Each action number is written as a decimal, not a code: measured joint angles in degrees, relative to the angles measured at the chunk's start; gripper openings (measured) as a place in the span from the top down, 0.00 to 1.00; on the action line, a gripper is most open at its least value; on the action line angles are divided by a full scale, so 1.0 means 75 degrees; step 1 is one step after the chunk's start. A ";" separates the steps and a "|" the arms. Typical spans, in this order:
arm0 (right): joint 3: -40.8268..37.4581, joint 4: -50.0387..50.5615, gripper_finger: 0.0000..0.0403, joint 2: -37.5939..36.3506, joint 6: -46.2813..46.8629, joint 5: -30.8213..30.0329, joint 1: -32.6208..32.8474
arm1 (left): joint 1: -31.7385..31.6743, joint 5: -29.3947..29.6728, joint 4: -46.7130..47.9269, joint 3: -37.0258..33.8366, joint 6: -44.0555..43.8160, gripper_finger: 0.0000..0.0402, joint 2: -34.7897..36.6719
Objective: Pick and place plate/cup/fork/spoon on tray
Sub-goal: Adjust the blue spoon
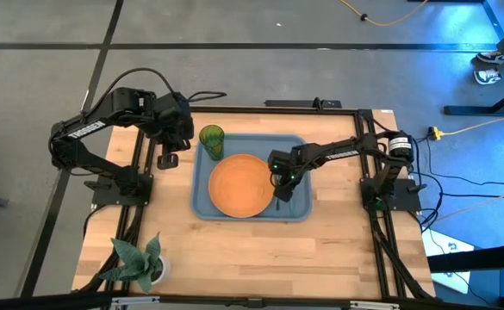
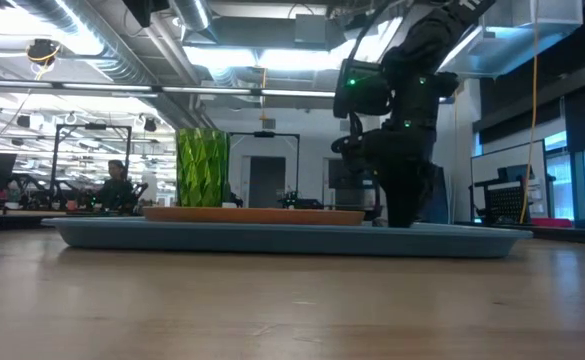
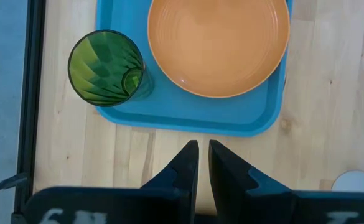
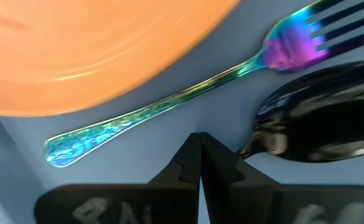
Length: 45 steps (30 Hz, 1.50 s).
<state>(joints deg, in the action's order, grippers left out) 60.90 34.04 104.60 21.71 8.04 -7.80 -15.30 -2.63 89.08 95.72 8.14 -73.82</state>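
Right gripper (image 4: pixel 199 146) clenched, empty, above spoon (image 4: pixel 318 115) and fork (image 4: pixel 188 93) beside plate (image 4: pixel 94 43) on tray (image 1: pixel 296 207). Left gripper (image 3: pixel 203 155) nearly closed, empty. Legible writing: "TROSSEN" on the right arm.

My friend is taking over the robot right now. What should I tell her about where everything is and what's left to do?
Left gripper: fingers nearly shut, holding nothing, above bare table beside the tray's cup corner.
Right gripper: shut, low over the tray next to the cutlery; the spoon's handle is hidden behind it, but the fingers hold nothing.
Large blue-grey rectangular plastic tray holds all four things: round flat orange plate in the middle, translucent green cup upright in a corner, slim iridescent fork and dark-bowled spoon lying beside the plate.
Done: everything is on the tray.
Left: lift the right arm clear.
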 joint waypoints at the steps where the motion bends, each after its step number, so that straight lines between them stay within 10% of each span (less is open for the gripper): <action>1: 0.0000 0.0002 0.99 -0.0003 -0.0073 -0.0043 -0.0032 | 0.0001 0.0000 0.0000 0.0000 -0.0003 0.93 0.0000; 45: 0.0294 0.1839 0.99 -0.0032 -0.0241 0.0556 -0.0231 | 0.0002 -0.0002 0.0000 0.0000 -0.0003 0.93 0.0002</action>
<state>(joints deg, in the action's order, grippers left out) 63.11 47.83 104.36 19.90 12.22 -9.54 -15.29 -2.65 89.08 95.72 8.12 -73.80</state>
